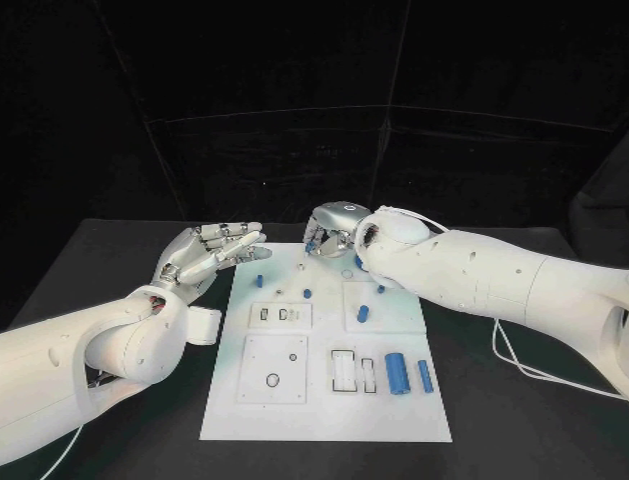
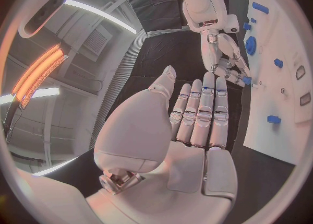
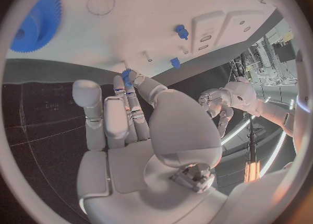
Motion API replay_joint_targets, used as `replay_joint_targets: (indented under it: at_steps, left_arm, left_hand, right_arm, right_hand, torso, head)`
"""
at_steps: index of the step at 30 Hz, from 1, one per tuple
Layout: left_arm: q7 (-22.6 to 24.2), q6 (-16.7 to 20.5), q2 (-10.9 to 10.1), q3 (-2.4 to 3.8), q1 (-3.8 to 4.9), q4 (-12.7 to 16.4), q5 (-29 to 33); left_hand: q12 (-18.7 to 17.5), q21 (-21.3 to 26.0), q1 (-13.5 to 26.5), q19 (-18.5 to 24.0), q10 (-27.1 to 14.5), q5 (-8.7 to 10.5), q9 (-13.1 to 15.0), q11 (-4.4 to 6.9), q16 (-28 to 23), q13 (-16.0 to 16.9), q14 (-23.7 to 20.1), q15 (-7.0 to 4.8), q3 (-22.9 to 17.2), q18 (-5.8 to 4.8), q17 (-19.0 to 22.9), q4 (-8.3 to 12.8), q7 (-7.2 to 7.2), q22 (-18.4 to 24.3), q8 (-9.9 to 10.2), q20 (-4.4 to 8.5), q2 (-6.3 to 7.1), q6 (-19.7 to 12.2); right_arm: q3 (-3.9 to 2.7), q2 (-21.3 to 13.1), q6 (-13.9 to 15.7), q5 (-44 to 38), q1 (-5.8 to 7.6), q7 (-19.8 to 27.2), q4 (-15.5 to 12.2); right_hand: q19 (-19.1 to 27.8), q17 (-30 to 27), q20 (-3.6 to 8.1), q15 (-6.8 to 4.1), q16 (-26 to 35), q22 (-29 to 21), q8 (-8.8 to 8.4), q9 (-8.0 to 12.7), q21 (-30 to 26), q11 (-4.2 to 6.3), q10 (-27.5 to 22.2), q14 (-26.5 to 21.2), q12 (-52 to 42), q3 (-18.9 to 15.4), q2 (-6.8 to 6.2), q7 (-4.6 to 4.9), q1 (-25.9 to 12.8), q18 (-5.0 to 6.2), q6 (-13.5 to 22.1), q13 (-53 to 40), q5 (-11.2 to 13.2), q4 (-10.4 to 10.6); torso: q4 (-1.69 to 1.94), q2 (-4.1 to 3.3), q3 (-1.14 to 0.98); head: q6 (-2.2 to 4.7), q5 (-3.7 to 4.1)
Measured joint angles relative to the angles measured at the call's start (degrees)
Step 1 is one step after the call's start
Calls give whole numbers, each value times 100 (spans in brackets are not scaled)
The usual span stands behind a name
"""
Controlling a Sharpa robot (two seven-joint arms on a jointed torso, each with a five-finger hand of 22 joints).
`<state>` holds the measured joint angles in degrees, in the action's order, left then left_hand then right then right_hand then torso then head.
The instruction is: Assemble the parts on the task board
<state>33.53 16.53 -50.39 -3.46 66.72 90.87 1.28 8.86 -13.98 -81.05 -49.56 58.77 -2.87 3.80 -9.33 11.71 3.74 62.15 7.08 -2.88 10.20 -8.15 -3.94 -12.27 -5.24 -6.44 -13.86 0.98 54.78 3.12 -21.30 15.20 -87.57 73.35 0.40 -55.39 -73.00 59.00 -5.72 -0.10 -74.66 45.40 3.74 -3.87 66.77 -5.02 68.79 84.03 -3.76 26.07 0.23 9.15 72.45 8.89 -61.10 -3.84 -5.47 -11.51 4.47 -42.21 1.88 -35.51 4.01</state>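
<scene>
The white task board [image 1: 329, 420] lies in the middle of the table. My right hand [image 1: 336, 232] is over the board's far edge, and its thumb and fingertips pinch a small blue part [image 3: 125, 73]. A blue gear [image 3: 36, 20] lies on the board close to that hand. My left hand [image 1: 206, 252] hovers beside the board's far left corner with its fingers [image 2: 205, 109] straight and nothing in it. A thick blue cylinder [image 1: 396, 373] and a thin blue pin [image 1: 425, 376] lie at the board's near right. Another blue pin [image 1: 365, 315] lies at its middle right.
Small blue pieces [image 1: 307, 293] [image 1: 257, 280] are scattered on the board's far half. Rectangular slots [image 1: 343, 370] and a plate with an oval hole [image 1: 272, 380] sit in its near half. A white cable [image 1: 523, 365] trails on the black table at the right.
</scene>
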Motion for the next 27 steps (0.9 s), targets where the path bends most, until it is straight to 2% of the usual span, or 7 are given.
replay_joint_targets:
  at_steps: [8, 19, 21, 27]
  left_arm:
    - [-4, -9, -3, 0, 12, 0, 0]
    - [-8, -18, 0, 0, 24, -1, 0]
    - [-9, -20, 0, 0, 25, -4, 0]
    - [-12, -24, 0, 0, 26, -7, -1]
  left_hand:
    - [0, 0, 0, 0, 0, 0, 0, 0, 0, 1, 0, 0, 0, 0, 0, 0, 0, 0, 0, 0, 0, 0]
    - [-27, 40, 24, 0, 0, 0, 1, 0, 0, 1, 0, 0, 0, 0, -5, 0, 0, 9, 0, 0, -24, 0]
    - [-27, 40, 24, 0, 0, 0, 1, 0, 0, 1, 0, 0, 0, 0, -5, 0, 0, 9, 0, 0, -23, 0]
    - [-27, 40, 24, 0, 0, 0, 1, 0, 0, 1, 0, 0, 0, -1, -5, 0, 0, 9, -1, 0, -23, 0]
  right_arm:
    - [0, 91, -115, -7, 1, -17, 102]
    - [-5, 183, -148, -78, 12, -71, 192]
    - [-5, 196, -148, -101, 12, -82, 205]
    - [-1, 231, -147, -151, 6, -98, 239]
  right_hand:
    - [0, -12, 0, 0, 0, 0, 0, 1, 0, 0, 0, 0, 0, 6, -23, 0, -23, 0, 0, 0, 27, 6]
    - [21, -20, -21, 0, 0, -1, 0, 1, 0, -2, -2, 0, 0, 38, -67, 0, -67, 0, 1, -1, 27, 37]
    - [21, -28, -21, 0, 0, -9, -1, 3, 0, -32, -32, 0, 0, 37, -73, 0, -73, 0, 1, 4, 27, 37]
    - [98, -75, -57, 25, 0, -82, 3, 3, 0, -79, -232, 0, 0, 56, -205, 84, -141, 0, 116, 16, 144, 104]
  torso:
    - [17, -34, 18]
    - [23, -41, 21]
    - [23, -42, 22]
    - [21, -47, 24]
  head:
    - [5, 20]
    - [-14, -11]
    - [-14, -12]
    - [-8, -16]
